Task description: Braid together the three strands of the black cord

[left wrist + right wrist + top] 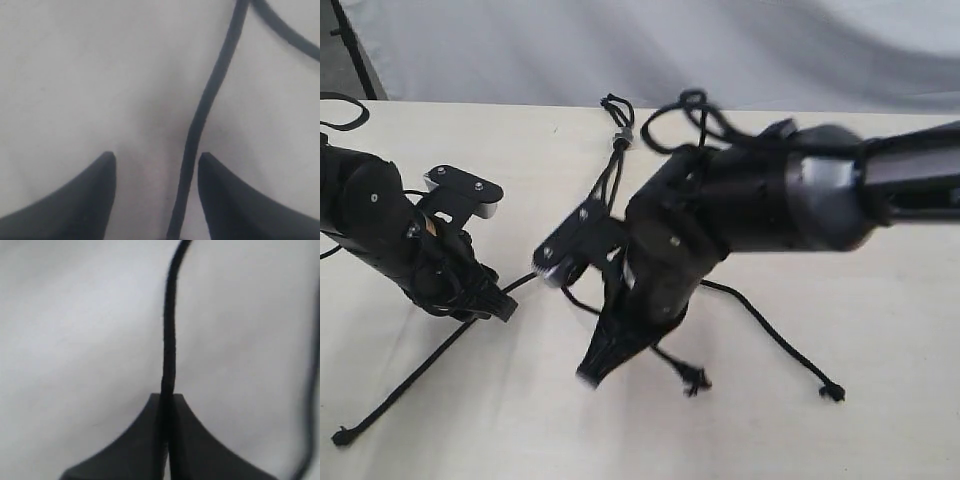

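The black cord (610, 178) lies on the pale table (880, 300). Its grey band (623, 139) is at the far middle, w/ small loops just beyond it. From the band the three strands fan out toward the near side.

L side: the left strand (420, 370) runs diagonally to the near left and ends in a knotted tip close to the table's near edge. The left gripper (498, 303) is low over this strand. In the L wrist view its fingers (90, 200) are spread apart and released. The strand passes between them, closer to one finger, and I cannot tell if it touches.

Centre: the right gripper (592, 375) reaches across the middle and points down at the table. Its fingers (140, 440) are clenched together on one thin strand that comes out straight from between the tips. By the ext. view this is the middle strand (695, 380), which goes behind the gripper; its knot lies just to the right of it.

R side: the right strand (775, 334) curves to the near right, free, well apart from both grippers.
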Controlling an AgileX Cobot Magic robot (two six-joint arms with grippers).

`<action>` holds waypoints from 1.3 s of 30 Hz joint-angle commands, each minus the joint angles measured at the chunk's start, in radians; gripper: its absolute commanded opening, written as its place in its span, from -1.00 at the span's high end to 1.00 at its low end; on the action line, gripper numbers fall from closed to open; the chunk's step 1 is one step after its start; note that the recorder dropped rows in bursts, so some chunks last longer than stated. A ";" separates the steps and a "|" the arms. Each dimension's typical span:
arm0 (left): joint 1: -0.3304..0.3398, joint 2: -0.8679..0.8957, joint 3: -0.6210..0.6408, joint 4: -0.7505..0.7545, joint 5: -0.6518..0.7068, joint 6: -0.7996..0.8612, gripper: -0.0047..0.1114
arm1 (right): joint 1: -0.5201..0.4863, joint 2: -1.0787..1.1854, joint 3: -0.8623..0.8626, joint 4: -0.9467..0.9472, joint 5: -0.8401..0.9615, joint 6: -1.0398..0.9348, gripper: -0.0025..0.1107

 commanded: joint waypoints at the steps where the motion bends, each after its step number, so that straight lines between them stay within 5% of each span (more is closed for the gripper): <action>1: 0.003 0.000 0.007 -0.013 0.003 -0.008 0.08 | -0.133 -0.051 -0.029 -0.264 0.017 -0.016 0.96; 8: 0.003 0.000 0.007 -0.010 0.003 -0.008 0.08 | -0.361 0.072 -0.029 -0.246 0.008 -0.014 0.96; 15: 0.003 0.000 0.007 -0.010 0.001 -0.008 0.08 | -0.376 0.164 -0.029 -0.157 0.024 -0.016 0.96; 21: 0.003 0.000 0.007 -0.010 -0.001 -0.008 0.08 | -0.287 0.188 0.017 -0.043 0.089 -0.073 0.96; 27: 0.003 0.000 0.007 -0.010 -0.003 -0.008 0.08 | -0.017 0.134 0.078 0.194 0.184 -0.337 0.96; 32: 0.003 0.000 0.007 -0.010 0.004 -0.008 0.08 | 0.142 0.016 0.064 0.028 0.186 -0.245 0.96; 39: 0.003 0.000 0.007 -0.010 0.004 -0.002 0.08 | 0.099 -0.164 0.063 -0.214 0.188 -0.042 0.96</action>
